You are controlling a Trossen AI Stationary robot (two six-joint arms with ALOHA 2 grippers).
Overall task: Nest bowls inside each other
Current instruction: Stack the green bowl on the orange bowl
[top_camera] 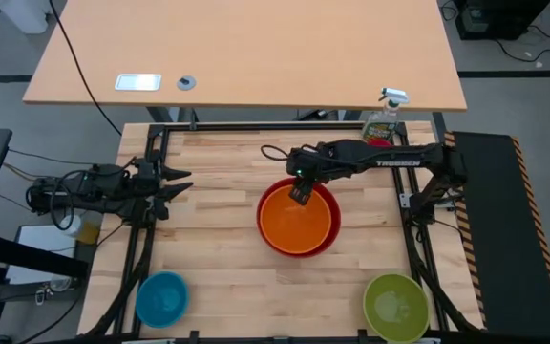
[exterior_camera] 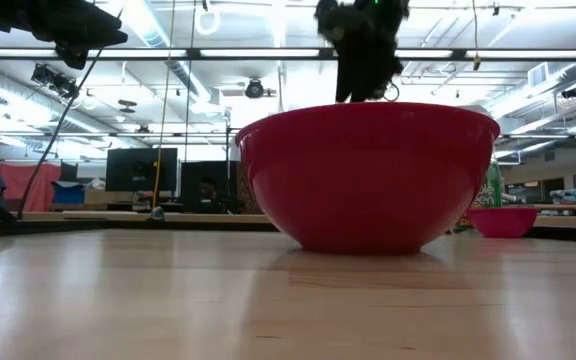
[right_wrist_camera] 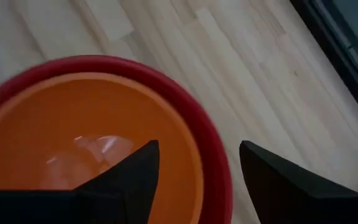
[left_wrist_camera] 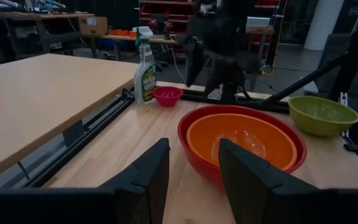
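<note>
An orange bowl (top_camera: pixel 298 220) sits nested inside the red bowl (top_camera: pixel 327 244), which rests on its base at the table's middle. My right gripper (right_wrist_camera: pixel 199 149) hangs open just above their far rim, pointing steeply down with nothing between its fingers; it also shows in the high view (top_camera: pixel 301 194). A blue bowl (top_camera: pixel 161 298) stands at the near left and a lime green bowl (top_camera: pixel 395 306) at the near right. The small pink bowl (left_wrist_camera: pixel 167 95) stands at the far right. My left gripper (left_wrist_camera: pixel 192 149) waits open at the table's left edge, pointing level toward the bowls.
A clear spray bottle (top_camera: pixel 386 115) stands at the far right corner beside the pink bowl. Black frame rails (top_camera: pixel 141 239) run along the table's left and right sides. Bare wood lies between the nested bowls and the near edge.
</note>
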